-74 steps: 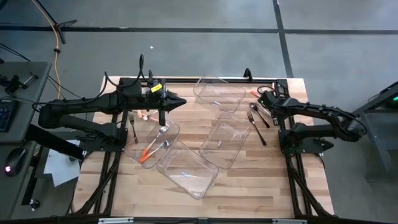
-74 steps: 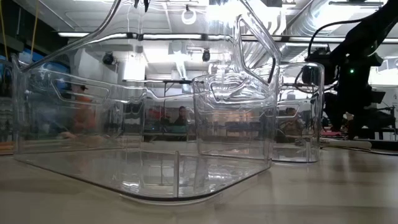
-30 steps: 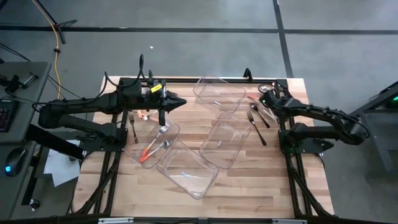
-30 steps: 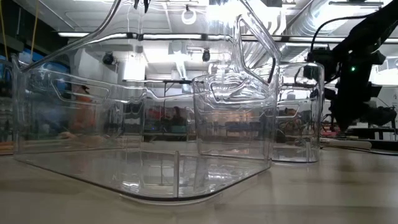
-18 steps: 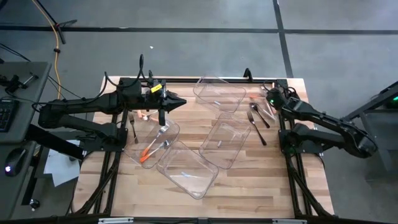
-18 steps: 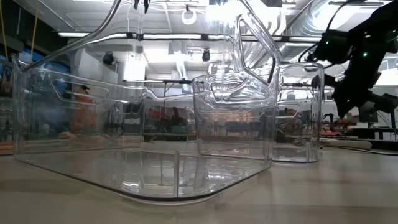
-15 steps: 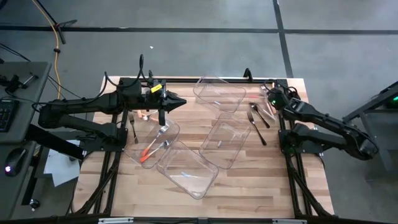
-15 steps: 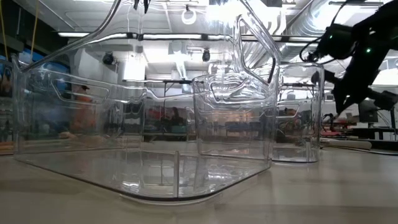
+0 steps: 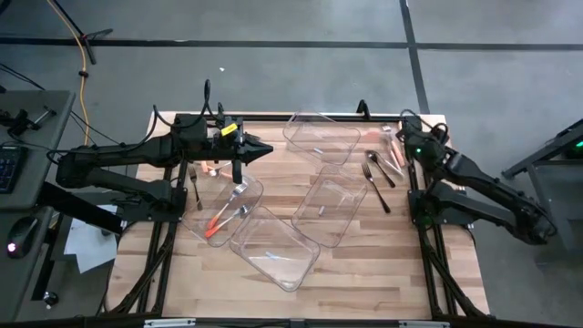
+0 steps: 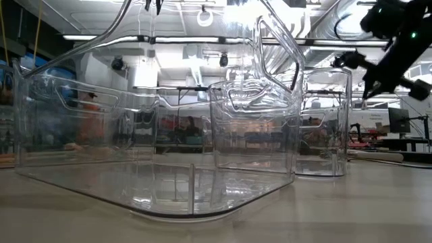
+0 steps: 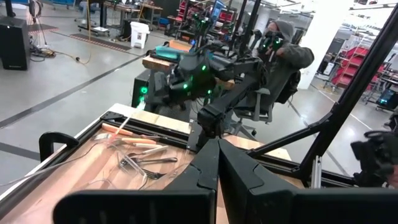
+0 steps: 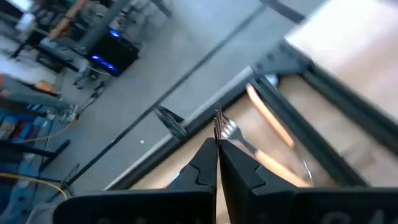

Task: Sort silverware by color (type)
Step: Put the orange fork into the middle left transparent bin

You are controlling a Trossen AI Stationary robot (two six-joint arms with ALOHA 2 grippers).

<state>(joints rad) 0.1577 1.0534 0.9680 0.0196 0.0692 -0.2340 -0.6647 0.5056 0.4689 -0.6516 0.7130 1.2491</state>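
Four bins [image 9: 273,247] sit on the table, and your sorting is barely begun: orange pieces [image 9: 219,221] lie in the left bin, while a black fork, a black spoon and more orange pieces [image 9: 387,151] remain loose on the wood at the right edge. Your left gripper [image 9: 266,148] hangs clenched and empty above the far left of the table. Your right gripper [image 9: 402,124] is raised over the far right corner, fingers pressed together with a fork between them. You look to be partway through a pick. Next, you would need to carry the fork over to a bin, come down, and spread the right fingers to let it go.
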